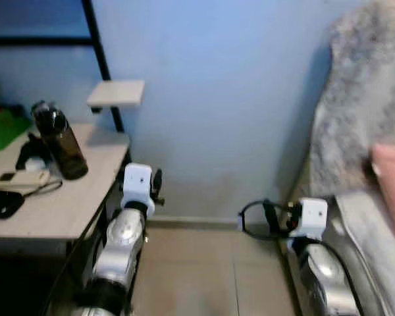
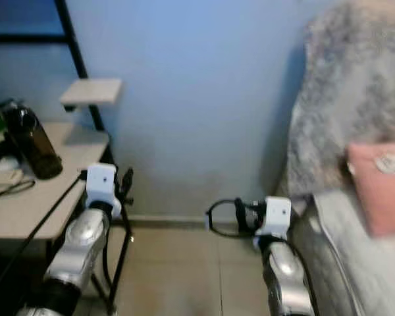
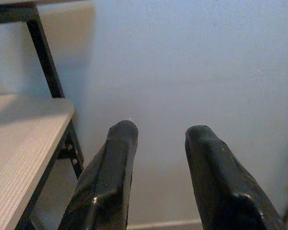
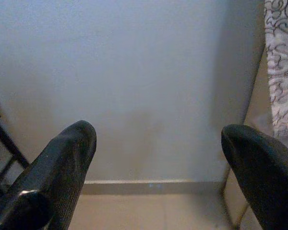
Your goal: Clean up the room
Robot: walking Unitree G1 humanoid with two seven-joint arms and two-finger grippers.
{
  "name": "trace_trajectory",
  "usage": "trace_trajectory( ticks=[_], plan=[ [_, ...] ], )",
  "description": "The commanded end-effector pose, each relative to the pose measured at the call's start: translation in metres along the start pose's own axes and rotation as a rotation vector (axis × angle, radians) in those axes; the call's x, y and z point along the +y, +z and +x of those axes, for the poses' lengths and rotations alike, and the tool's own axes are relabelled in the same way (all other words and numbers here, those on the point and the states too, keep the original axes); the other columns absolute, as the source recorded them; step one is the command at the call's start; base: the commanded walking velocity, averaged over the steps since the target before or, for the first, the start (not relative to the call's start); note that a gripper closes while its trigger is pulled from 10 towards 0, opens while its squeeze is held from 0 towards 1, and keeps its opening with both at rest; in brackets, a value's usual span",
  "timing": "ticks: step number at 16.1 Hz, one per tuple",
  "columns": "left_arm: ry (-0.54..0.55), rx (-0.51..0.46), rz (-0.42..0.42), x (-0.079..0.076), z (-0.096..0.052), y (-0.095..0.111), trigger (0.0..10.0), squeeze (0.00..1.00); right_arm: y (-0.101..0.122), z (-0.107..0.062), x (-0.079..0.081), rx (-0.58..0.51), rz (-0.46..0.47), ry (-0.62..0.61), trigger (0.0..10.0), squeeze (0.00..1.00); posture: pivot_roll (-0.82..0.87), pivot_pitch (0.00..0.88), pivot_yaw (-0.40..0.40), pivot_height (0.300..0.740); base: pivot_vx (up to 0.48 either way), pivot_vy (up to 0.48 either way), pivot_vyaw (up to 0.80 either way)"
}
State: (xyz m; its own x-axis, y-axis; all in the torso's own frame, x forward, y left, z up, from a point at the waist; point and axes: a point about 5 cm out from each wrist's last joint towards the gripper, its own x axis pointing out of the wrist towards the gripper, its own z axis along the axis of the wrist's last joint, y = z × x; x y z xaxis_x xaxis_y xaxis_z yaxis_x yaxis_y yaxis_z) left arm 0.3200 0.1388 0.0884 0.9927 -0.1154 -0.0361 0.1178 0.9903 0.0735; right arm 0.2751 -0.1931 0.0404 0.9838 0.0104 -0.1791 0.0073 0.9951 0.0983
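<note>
Head views: a pale worktop (image 1: pixel 66 204) stands at the left against a blue wall (image 1: pixel 217 99), carrying a dark bottle (image 1: pixel 60 145), a white remote (image 1: pixel 20 178) and a green item (image 1: pixel 3 128) at its back edge. A pink pillow (image 2: pixel 378 187) lies on the bed (image 2: pixel 355 263) at the right, in front of a grey blanket (image 2: pixel 355 99).

Left wrist view: the left tool (image 3: pixel 161 139) holds nothing — fingers slightly parted, beside the worktop's edge, facing the wall.

Right wrist view: the right tool (image 4: pixel 158 139) is spread wide and empty, above the tiled floor (image 1: pixel 210 270).
</note>
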Motion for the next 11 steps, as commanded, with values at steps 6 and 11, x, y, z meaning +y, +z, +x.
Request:
trace_trajectory(
  ticks=[6,11],
  plan=[
    [-0.164,0.016,-0.023,-0.022,-0.042,-0.006,10.0,0.00,-0.016,-0.070,-0.029,0.010,-0.103,-0.082,10.0,0.00,0.13,0.000,0.009,0.740,0.320,0.000,0.00],
    [-0.152,-0.020,-0.095,-0.019,-0.044,-0.004,10.0,0.00,-0.019,-0.074,-0.033,0.034,-0.133,-0.097,10.0,0.00,0.12,0.000,0.006,0.740,0.000,0.000,0.00]
  ],
)
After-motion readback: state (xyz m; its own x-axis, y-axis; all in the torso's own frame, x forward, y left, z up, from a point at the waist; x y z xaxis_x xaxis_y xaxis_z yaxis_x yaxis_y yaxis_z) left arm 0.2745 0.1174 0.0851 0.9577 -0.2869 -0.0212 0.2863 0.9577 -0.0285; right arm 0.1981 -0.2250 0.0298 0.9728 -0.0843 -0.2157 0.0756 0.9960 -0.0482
